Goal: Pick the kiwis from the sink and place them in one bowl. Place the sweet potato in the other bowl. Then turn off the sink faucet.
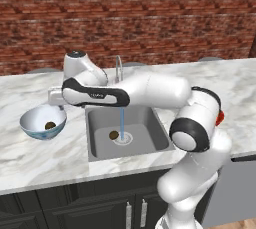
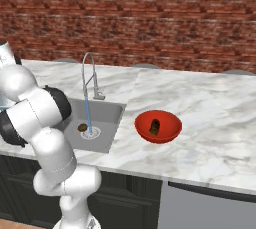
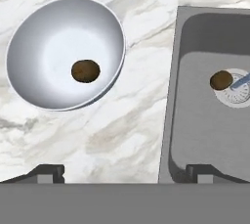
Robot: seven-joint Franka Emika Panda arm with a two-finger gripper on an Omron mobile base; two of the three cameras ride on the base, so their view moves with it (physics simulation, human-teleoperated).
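Observation:
One kiwi [image 3: 86,71] lies inside the white bowl [image 3: 39,71] on the counter left of the sink [image 3: 205,130]. My gripper [image 3: 124,171] hangs open and empty above the marble strip between bowl and sink, seen beside the bowl's rim in the left base view [image 1: 56,98]. A second kiwi [image 3: 221,79] rests on the sink floor next to the drain [image 1: 114,135]. The sweet potato [image 2: 155,126] sits in the red bowl [image 2: 170,123] right of the sink. Water [image 2: 89,115] runs from the faucet [image 2: 89,73] onto the drain.
A brick wall backs the marble counter [image 2: 210,98]. The faucet [image 1: 119,68] stands behind the basin, just beyond my forearm. Dark cabinet doors [image 1: 100,208] run below the counter edge.

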